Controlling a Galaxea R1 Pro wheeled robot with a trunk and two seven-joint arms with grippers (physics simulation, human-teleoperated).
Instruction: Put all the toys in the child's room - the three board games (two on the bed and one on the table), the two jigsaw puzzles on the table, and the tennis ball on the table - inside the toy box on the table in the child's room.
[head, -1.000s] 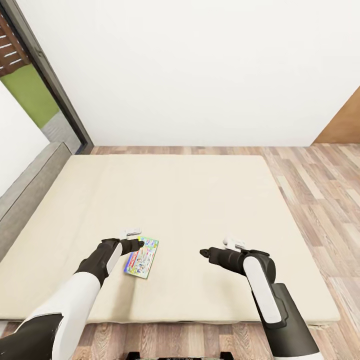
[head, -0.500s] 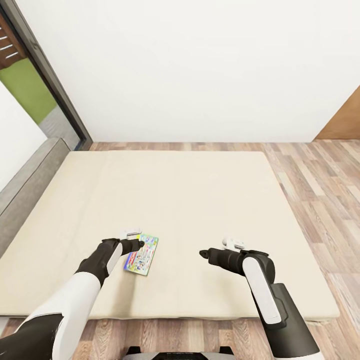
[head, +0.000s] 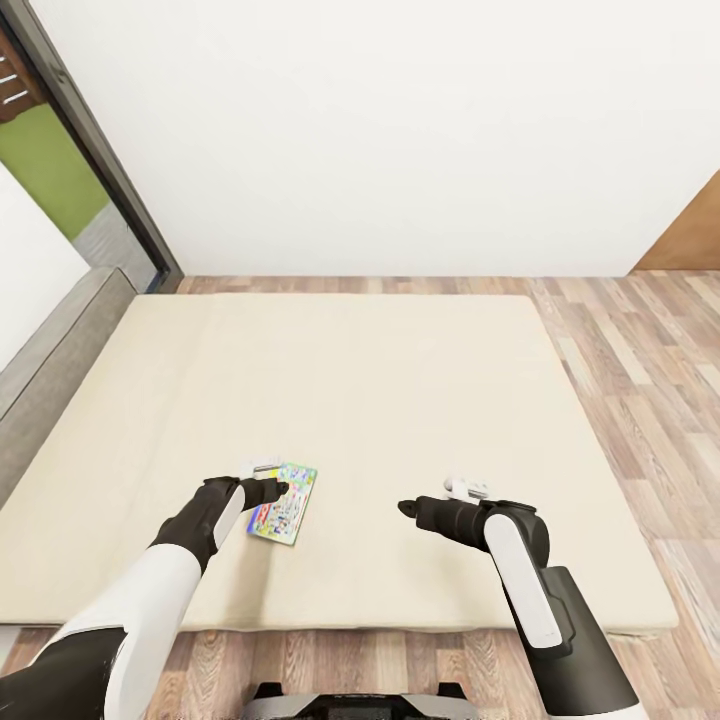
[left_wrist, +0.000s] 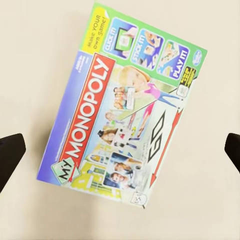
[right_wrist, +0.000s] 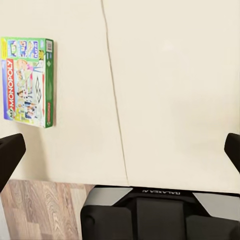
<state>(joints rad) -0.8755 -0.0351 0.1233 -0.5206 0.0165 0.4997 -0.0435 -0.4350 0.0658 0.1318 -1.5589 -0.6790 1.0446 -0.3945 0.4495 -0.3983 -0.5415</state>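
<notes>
With the board game (left_wrist: 125, 102) lying flat on the bed (head: 400, 400) beneath the left gripper (left_wrist: 120, 152), whose fingers are spread wide, the thin box could be pushed into the soft mattress rather than grasped.

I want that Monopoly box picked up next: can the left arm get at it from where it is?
Probably yes. The left hand hangs right over the board game, which lies flat on the bed, and its fingers are spread wide to either side of the box with nothing between.
</notes>
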